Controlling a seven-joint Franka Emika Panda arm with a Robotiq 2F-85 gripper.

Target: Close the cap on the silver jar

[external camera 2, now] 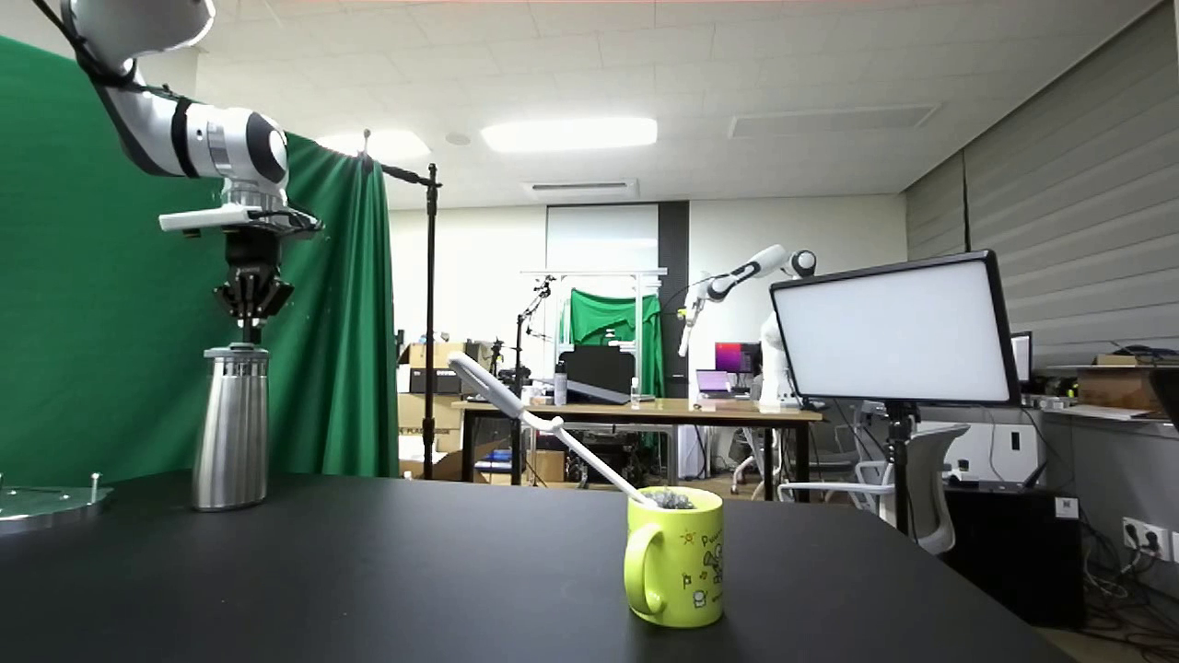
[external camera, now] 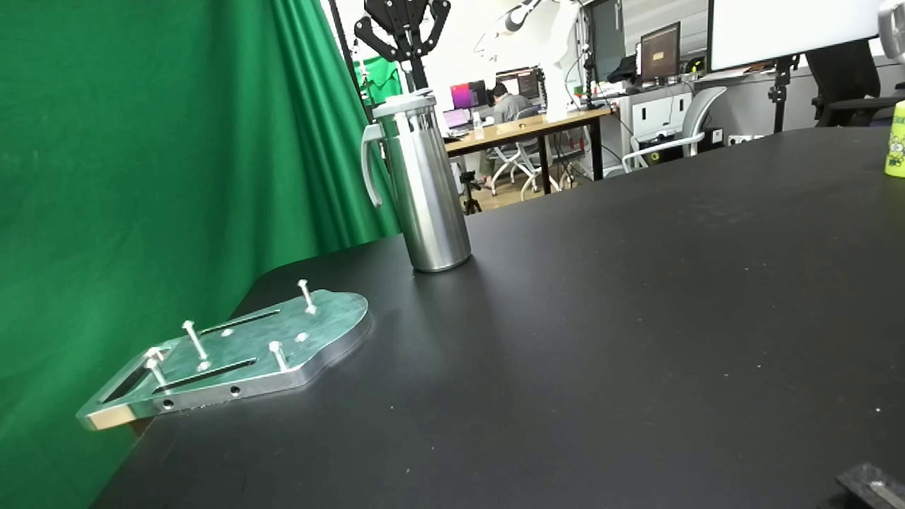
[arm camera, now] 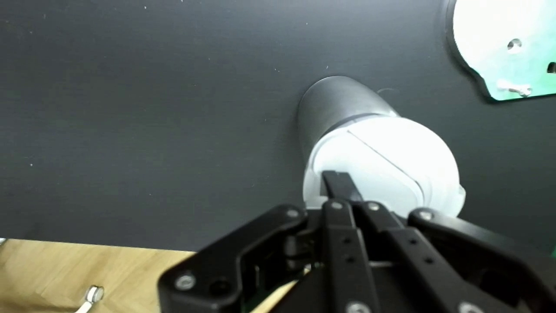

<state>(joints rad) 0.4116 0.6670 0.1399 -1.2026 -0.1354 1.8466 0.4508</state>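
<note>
The silver jar (external camera: 433,205) stands upright on the black table; it also shows in an exterior view (external camera 2: 230,433) and in the wrist view (arm camera: 341,100). Its light grey cap (external camera: 403,104) sits on top, with the flap lying about flat in the wrist view (arm camera: 386,156). A grey handle (external camera: 369,166) hangs on one side. My gripper (external camera: 418,76) is shut, its fingers together and pointing down at the cap; it also shows in an exterior view (external camera 2: 250,331) and in the wrist view (arm camera: 339,178). The fingertips are at the cap's top near its edge; I cannot tell for certain if they touch.
A green metal plate with upright bolts (external camera: 283,339) lies near the jar at the table's edge. A yellow-green mug (external camera 2: 677,566) holding a white-handled utensil (external camera 2: 516,405) stands farther off. A green curtain (external camera: 177,141) hangs behind the jar. The table edge runs close by.
</note>
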